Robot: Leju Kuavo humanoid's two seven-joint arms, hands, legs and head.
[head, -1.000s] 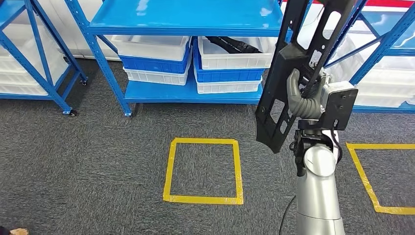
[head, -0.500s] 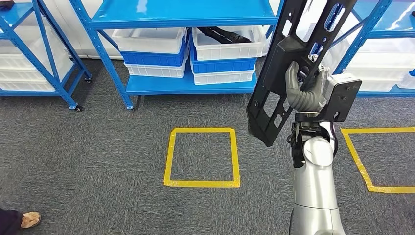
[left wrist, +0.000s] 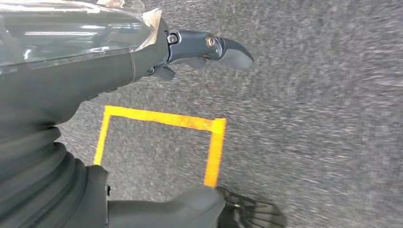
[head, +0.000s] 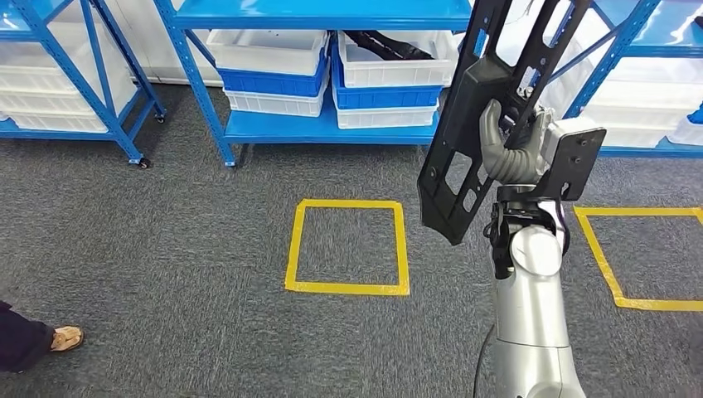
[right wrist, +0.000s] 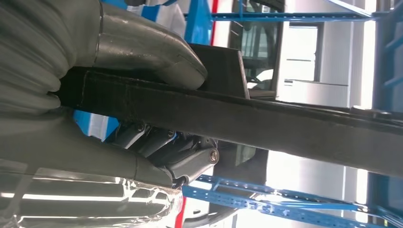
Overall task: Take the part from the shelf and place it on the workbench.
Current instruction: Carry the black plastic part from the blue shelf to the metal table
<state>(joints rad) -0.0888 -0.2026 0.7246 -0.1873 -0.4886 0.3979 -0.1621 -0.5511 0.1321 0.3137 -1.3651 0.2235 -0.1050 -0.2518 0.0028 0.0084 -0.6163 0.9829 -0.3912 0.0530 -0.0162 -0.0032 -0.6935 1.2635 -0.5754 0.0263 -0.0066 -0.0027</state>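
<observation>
Right hand (head: 512,156) clamped round black part (head: 489,108), thumb over one bar. Part raised before shelf (head: 332,128), long axis near upright, tilted. Left hand (left wrist: 142,118) hanging empty, fingers apart. Workbench unseen; carry on right side.

**Grey carpet, blue racks, yellow tape**

Dark grey carpet (head: 166,249) covers the floor. A square of yellow tape (head: 348,247) lies on it, with a second taped outline (head: 638,257) off to one side (cut by the picture's edge). Behind stand blue metal racks (head: 319,128); the low shelf holds stacked white and blue bins (head: 278,79). Another blue rack (head: 66,99) on castors carries white bins. A person's sandalled foot (head: 65,337) shows at the near edge.
</observation>
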